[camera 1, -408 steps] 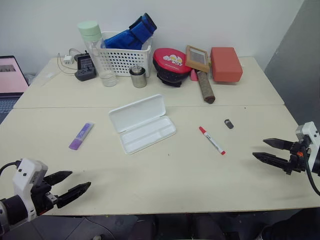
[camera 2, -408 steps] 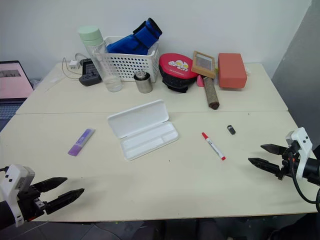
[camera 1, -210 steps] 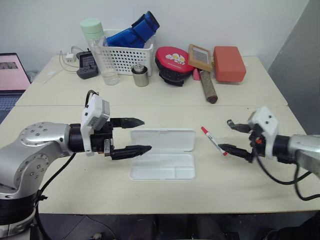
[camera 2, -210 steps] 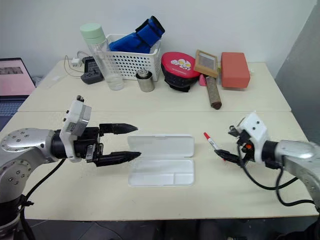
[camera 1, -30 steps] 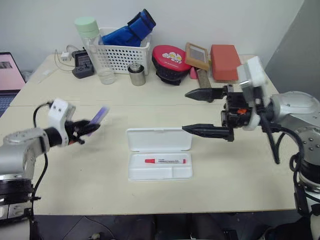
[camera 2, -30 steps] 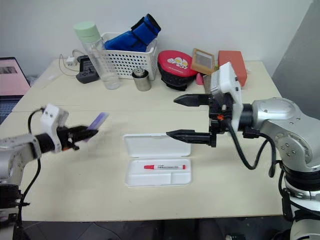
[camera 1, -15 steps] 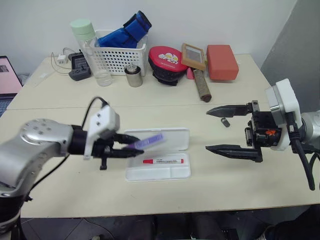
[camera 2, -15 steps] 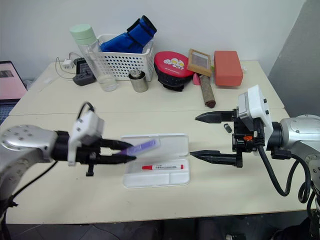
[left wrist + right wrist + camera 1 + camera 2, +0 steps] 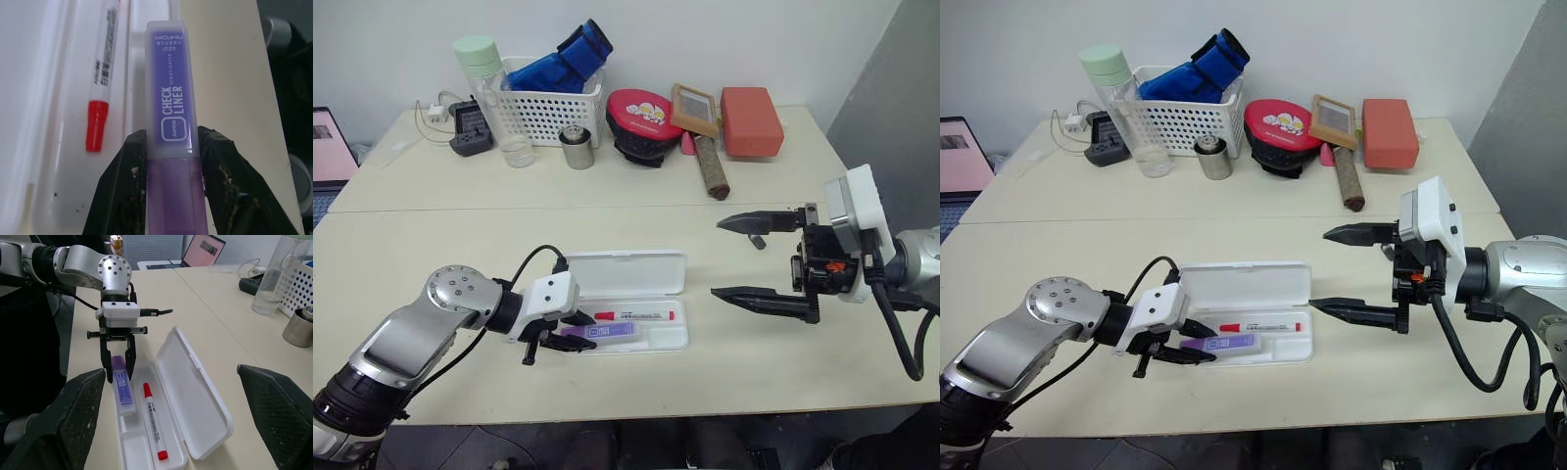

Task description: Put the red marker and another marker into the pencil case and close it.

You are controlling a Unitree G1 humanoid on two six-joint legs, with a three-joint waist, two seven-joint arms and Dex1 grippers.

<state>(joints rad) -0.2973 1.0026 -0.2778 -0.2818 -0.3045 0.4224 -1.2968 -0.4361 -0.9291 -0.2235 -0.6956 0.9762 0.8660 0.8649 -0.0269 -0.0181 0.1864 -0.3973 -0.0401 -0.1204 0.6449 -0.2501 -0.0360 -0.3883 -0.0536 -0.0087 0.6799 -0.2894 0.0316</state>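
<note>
The pencil case (image 9: 626, 272) lies open mid-table, its lid tilted up behind the tray. The red marker (image 9: 634, 315) rests lengthwise in the tray. My left gripper (image 9: 570, 331) is shut on the purple highlighter (image 9: 597, 332), the other marker, holding it low in the tray's front compartment, parallel to the red marker; whether it touches the tray I cannot tell. In the left wrist view the fingers (image 9: 128, 186) pinch the highlighter (image 9: 171, 98) beside the red marker (image 9: 105, 73). My right gripper (image 9: 717, 258) hangs wide open and holds nothing, just right of the case.
Along the far edge stand a white mesh basket (image 9: 548, 108) with blue cloth, a clear bottle (image 9: 489, 98), a metal cup (image 9: 576, 149), a red pouch (image 9: 641, 122), a brown roll (image 9: 710, 171) and an orange-red box (image 9: 751, 119). A laptop (image 9: 328, 147) sits at far left.
My left gripper has carried the highlighter from the left, down and right, into the tray in front of the red marker. My right gripper has drawn back to the right of the case, still open.
</note>
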